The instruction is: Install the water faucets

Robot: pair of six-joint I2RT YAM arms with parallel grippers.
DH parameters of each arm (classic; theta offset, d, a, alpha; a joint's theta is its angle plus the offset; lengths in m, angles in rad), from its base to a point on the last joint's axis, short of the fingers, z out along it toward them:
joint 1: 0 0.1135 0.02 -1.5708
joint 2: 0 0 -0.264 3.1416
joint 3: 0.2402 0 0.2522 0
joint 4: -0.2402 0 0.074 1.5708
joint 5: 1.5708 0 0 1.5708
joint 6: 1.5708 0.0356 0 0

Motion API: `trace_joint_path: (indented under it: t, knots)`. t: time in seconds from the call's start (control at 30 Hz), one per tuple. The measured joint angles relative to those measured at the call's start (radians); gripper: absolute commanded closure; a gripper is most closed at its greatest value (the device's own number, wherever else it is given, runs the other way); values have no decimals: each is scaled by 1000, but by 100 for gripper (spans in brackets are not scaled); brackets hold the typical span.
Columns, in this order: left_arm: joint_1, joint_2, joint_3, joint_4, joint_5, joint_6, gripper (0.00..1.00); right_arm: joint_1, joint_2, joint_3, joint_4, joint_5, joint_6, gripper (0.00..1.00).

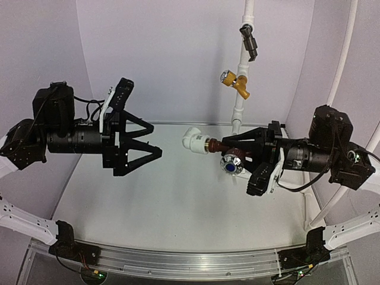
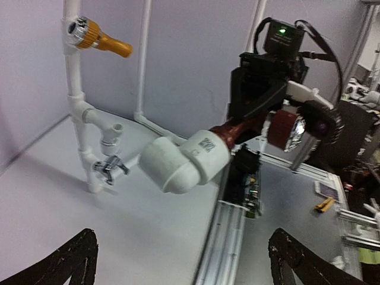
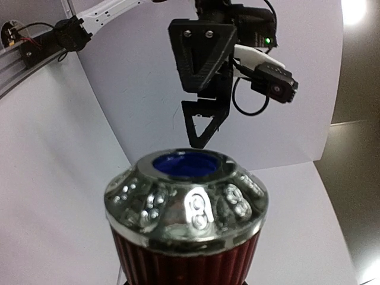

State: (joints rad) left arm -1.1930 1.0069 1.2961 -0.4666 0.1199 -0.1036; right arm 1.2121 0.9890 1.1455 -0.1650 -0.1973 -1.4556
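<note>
Right wrist view's edge crops the water faucet (image 3: pixel 185 202).

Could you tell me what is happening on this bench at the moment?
The right gripper is shut on the reddish-brown faucet, holding it in the air above the table with its white elbow fitting pointing toward the left arm. The left gripper is open, facing the fitting but apart from it. The faucet is not yet on the white pipe stand.

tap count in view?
4: reddish tap in right gripper; yellow tap on pipe; dark tap above it; small chrome one, likely a tap, low on pipe. More may be hidden.
</note>
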Motion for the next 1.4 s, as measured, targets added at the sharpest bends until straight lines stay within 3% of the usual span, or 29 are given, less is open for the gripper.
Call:
trace_joint_path:
  t: [0.2, 0.43, 0.87, 1.07, 1.27, 1.4]
  knots:
    - [150, 104, 57, 15, 457, -213, 0, 0, -3, -52, 53, -53, -187, 100]
    - [193, 175, 55, 72, 693, -371, 5, 0, -21, -95, 112, -117, -336, 100]
    - [193, 276, 59, 136, 799, -416, 35, 0, -4, -95, 183, -186, -337, 100]
    - [193, 275, 59, 182, 805, -399, 53, 0, 22, -94, 197, -189, -251, 100]
    - [194, 264, 58, 212, 825, -367, 62, 0, 38, -71, 202, -184, -141, 100]
    - [192, 217, 37, 236, 793, -313, 68, 1, 66, -24, 201, -161, 26, 100]
